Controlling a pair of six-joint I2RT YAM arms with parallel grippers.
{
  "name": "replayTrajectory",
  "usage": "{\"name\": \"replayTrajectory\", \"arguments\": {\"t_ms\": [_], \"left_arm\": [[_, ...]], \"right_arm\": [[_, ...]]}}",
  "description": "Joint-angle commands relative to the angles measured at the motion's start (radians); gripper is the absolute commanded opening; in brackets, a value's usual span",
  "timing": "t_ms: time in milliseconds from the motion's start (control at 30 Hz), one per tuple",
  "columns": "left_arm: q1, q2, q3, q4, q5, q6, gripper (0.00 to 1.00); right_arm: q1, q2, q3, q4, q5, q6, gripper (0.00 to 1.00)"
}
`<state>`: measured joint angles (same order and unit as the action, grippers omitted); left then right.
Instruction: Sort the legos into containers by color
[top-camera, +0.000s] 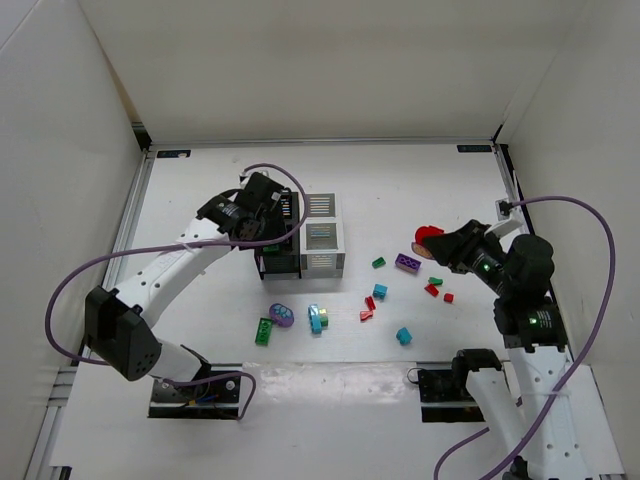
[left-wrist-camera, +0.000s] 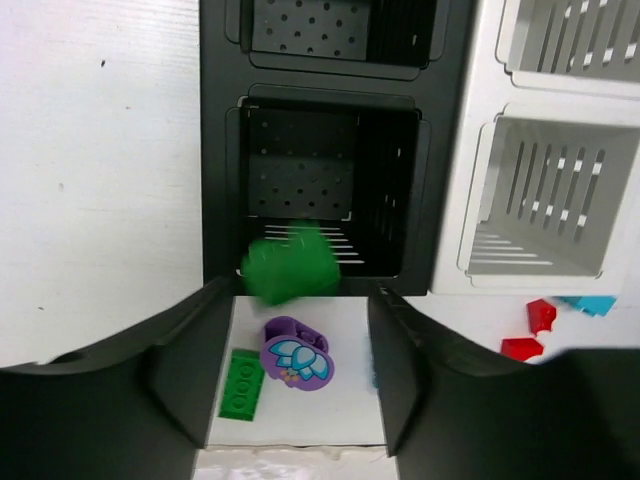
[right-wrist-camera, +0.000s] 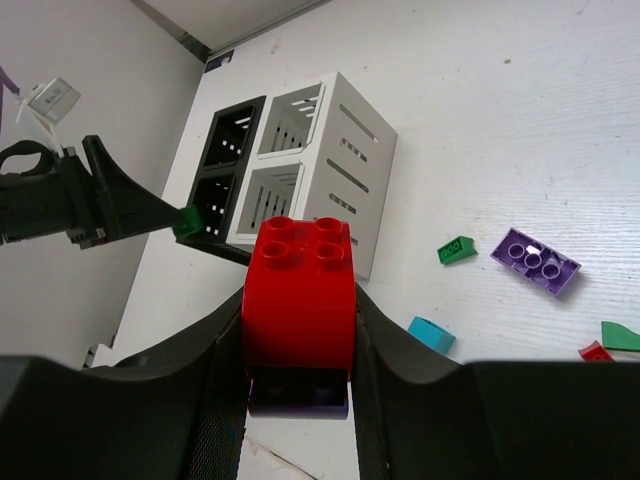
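Two arms, both mid-delivery. The left end effector (left-wrist-camera: 300, 300) hangs over the near black bin (left-wrist-camera: 385, 200) with its jaws apart. A green brick (left-wrist-camera: 290, 265) shows blurred in the gap, narrower than the opening and touching neither finger that I can see. Judged as the moment of release into that bin.

The right end effector (right-wrist-camera: 300, 345) is clamped on a red brick (right-wrist-camera: 298, 290), studs up, off the counter (top-camera: 420, 190) and well apart from the bins.

Step in hand: green goes into black, red waits its turn.

Next move, by my reckoning: the left arm lifts clear so the right can carry red across to a different bin, perhaps one of the white bins (right-wrist-camera: 340, 170), and centre over the opening before letting go.

Loose pieces (top-camera: 405, 263) lie scattered between the bins and the right arm: purple, teal, red and green, all unsorted.
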<state>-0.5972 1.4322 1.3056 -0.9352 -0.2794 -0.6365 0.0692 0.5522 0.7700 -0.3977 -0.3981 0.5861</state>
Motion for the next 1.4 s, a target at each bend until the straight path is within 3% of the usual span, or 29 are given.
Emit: {"name": "replayTrajectory", "arguments": {"t_ms": [0, 233, 400, 467, 500, 567, 700, 967, 1367], "left_arm": [[0.005, -0.030, 0.018, -0.001, 0.022, 0.012, 0.70], [0.007, -0.050, 0.030, -0.008, 0.068, 0.038, 0.77], [0.002, -0.124, 0.020, 0.036, 0.144, 0.098, 0.90], [0.001, -0.183, -0.008, 0.100, 0.274, 0.124, 0.95], [0.002, -0.217, -0.032, 0.139, 0.334, 0.196, 1.00], [-0.001, -0.265, -0.089, 0.273, 0.586, 0.250, 1.00], [-0.050, -0.289, -0.129, 0.421, 0.868, 0.304, 1.00], [-0.190, -0.200, -0.048, 0.404, 0.919, 0.362, 1.00], [-0.196, -0.289, -0.161, 0.605, 1.025, 0.305, 0.99]], "right_arm": [[-0.005, 0.006, 0.029, 0.017, -0.008, -0.029, 0.00], [0.012, 0.026, 0.035, 0.017, -0.074, -0.057, 0.00], [0.018, 0.070, 0.043, 0.066, -0.272, -0.087, 0.00], [0.024, 0.106, 0.060, 0.097, -0.390, -0.106, 0.00], [0.027, 0.141, 0.069, 0.108, -0.524, -0.106, 0.00], [0.049, 0.189, 0.089, 0.178, -0.606, -0.101, 0.00], [0.208, 0.299, 0.149, 0.156, -0.752, -0.159, 0.00], [0.438, 0.425, 0.264, 0.062, -0.688, -0.289, 0.00], [0.454, 0.433, 0.264, 0.080, -0.659, -0.249, 0.00]]}}
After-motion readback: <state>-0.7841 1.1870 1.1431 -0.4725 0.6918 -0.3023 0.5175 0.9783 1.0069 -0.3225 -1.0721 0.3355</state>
